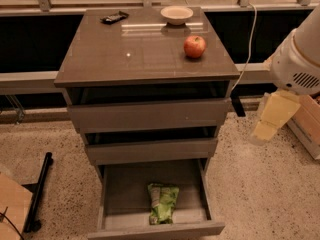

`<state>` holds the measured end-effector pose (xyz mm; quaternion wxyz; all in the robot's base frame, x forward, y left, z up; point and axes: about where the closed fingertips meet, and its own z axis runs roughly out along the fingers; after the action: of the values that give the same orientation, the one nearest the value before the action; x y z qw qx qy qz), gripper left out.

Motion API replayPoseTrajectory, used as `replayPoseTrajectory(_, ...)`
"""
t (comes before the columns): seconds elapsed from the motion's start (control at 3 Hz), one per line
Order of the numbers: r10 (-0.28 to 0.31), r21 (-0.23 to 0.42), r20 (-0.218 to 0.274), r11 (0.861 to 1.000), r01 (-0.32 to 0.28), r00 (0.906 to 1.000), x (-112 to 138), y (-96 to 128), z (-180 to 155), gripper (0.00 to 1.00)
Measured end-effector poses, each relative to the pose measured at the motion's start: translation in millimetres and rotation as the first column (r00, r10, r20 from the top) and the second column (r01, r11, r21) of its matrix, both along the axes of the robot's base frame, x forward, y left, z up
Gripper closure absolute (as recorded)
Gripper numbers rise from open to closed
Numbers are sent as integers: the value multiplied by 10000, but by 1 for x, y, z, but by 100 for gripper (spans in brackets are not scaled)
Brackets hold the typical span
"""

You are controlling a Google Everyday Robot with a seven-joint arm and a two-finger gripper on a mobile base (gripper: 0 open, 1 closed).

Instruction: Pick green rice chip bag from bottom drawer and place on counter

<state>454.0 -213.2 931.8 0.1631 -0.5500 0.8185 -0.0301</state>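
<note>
While the claw (272,116), state unclear, is hanging off the counter's (125,59) right edge, it is probably risking clipping the middle drawer (150,150) reaching the green rice chip bag (162,202).

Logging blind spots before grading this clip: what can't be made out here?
All in the camera view:
gripper, right of the cabinet: arm cut off by the right edge.
upper two drawers: insides hidden by the counter and their fronts.
green rice chip bag in the bottom drawer: print too small to read.
dark object at the counter's back left: too small to identify.
</note>
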Motion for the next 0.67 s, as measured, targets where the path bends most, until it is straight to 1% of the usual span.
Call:
replayPoseTrajectory(0.33,-654,201,-111,9976,656,9978,14,1,-28,0)
replayPoseTrajectory(0.67,-1274,834,-641,9877,1325,9898,25,-4,-73,0)
